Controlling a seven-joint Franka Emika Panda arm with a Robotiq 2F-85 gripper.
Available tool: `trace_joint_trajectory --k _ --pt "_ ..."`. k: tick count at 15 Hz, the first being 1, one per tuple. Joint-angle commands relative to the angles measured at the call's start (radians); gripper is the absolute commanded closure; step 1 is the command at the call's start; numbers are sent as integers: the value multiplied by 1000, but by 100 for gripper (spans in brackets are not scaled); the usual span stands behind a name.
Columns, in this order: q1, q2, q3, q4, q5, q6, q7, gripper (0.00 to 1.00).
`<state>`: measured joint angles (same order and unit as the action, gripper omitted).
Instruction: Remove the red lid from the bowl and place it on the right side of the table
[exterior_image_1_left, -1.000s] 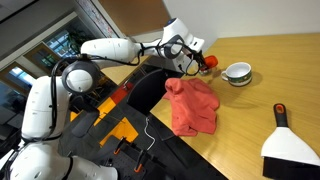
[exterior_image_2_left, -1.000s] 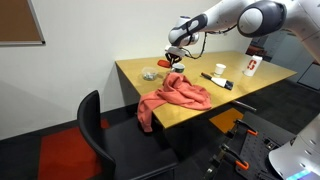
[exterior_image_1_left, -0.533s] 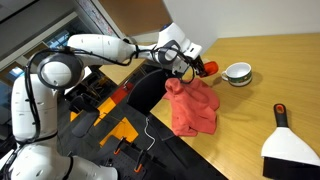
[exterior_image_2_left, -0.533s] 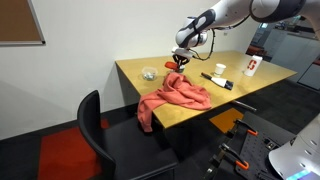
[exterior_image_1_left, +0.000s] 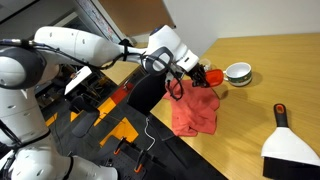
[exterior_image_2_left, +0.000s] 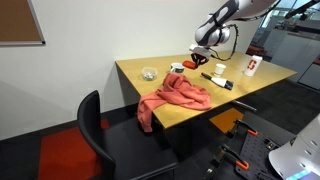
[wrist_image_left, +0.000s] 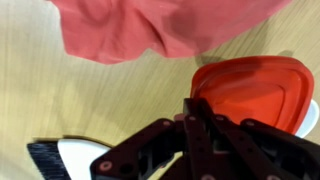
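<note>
Over the pale wooden table (exterior_image_1_left: 270, 55) we are holding the red rounded plastic lid (wrist_image_left: 250, 88) aloft, pinched at its edge between the black gripper's (wrist_image_left: 197, 108) fingers, already off the small pale bowl (exterior_image_1_left: 237, 72), with its set-down at the right side not yet done

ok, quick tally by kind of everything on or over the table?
lid: 1
bowl: 1
cloth: 1
brush: 1
cup: 3
Total: 7

Opposing table (exterior_image_1_left: 282, 72) views, overhead wrist close-up
</note>
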<state>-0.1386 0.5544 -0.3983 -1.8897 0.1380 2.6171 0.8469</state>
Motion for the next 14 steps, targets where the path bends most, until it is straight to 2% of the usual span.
trace_joint_trajectory --k 1,4,7,14 --pt "21 -149 -84 -222 -36 45 112 98" --pt "-5 -147 -123 -264 -41 54 192 98" --pt "-39 -111 -120 -259 -24 78 223 98" --pt "-48 61 -98 -110 -23 112 292 98"
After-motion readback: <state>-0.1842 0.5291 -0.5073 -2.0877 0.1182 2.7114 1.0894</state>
